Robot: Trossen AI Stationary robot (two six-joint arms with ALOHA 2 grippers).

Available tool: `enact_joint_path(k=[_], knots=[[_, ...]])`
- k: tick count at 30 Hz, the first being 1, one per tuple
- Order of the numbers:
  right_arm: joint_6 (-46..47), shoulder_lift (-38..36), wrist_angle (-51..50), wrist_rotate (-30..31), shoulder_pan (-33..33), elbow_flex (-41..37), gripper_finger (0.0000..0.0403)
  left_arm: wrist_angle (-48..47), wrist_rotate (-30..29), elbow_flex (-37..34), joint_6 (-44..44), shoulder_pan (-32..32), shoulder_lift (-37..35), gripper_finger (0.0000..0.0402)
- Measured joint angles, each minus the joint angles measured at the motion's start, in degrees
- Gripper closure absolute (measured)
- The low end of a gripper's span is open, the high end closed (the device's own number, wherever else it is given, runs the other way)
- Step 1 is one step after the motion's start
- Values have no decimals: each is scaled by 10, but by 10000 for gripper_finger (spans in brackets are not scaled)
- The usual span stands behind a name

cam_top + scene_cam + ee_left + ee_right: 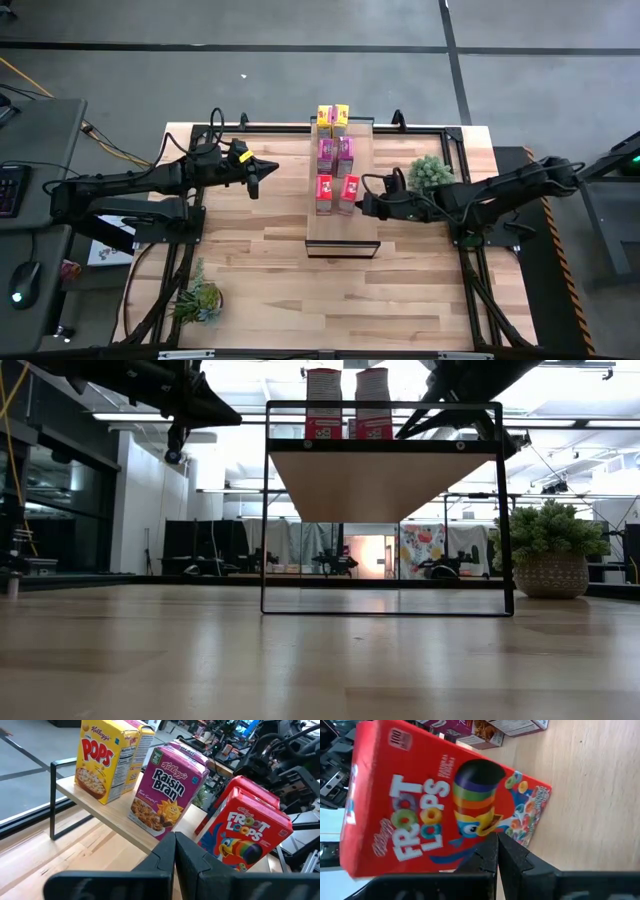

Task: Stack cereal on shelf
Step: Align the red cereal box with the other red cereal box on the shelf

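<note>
the wooden table point(260, 280) is being spanned by both dark arms in the high view. at its middle the shelf point(343, 232) is standing, a long narrow raised unit with a light plank top and a dark frame point(384, 510), running from near to far. all six cereal boxes are being carried upright on its top in three pairs: the two yellow boxes point(332, 117) at the far end, the two pink boxes point(335, 154) behind the middle, and the two red boxes point(337, 190) nearest the bare near end. a potted plant point(431, 172) is being kept just right of the shelf, and a smaller plant point(200, 300) is lying at the near left corner of the table.

the left gripper point(252, 182) is being held above the table, left of the shelf and apart from it, with its fingers point(172, 857) pressed fully together and nothing between them. the right gripper point(358, 207) is being held just beside the right-hand red box point(445, 800), fingers fully closed and empty; whether it is touching the box cannot be told.
</note>
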Motion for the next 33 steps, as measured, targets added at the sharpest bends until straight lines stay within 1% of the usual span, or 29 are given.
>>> enact_joint_path(k=[4, 8, 10, 16, 26, 33], knots=[[-3, -11, -15, -4, 0, 0, 403, 0, 5, 0, 0, 0, 0, 402], [-3, -28, -46, 12, -12, 0, 403, 0, 17, 0, 0, 0, 0, 401], [-3, -32, -42, 11, -24, 0, 403, 0, 18, 0, 0, 0, 0, 401], [-32, -26, 6, -35, -48, 0, 403, 0, 18, 0, 2, 0, 0, 401], [-59, -26, 11, -39, -77, 0, 403, 0, 20, 0, 26, 0, 0, 401], [-79, -26, 12, -49, -94, 0, 403, 0, 20, 0, 27, 0, 0, 401]])
